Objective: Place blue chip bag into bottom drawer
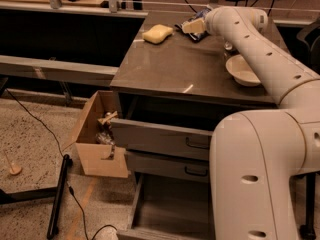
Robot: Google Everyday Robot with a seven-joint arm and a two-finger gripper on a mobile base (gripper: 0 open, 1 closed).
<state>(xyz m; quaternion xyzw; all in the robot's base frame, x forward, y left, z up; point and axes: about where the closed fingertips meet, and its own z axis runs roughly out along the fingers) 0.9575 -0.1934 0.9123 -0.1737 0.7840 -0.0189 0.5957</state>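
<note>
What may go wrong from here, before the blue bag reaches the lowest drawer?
The pincer is at the blue chip bag near the back edge of the table; a nudge might push it off. The top drawer stands partly out above the open bottom drawer, so the bag might land there instead.

Grey cabinet (175,64) on speckled floor (30,134), dim light
An open cardboard box (100,159) stands just left of the cabinet, a black cable (37,120) trails beyond it, a long grey bench (50,68) runs behind; the gripper (192,26) is over the cabinet's far edge
</note>
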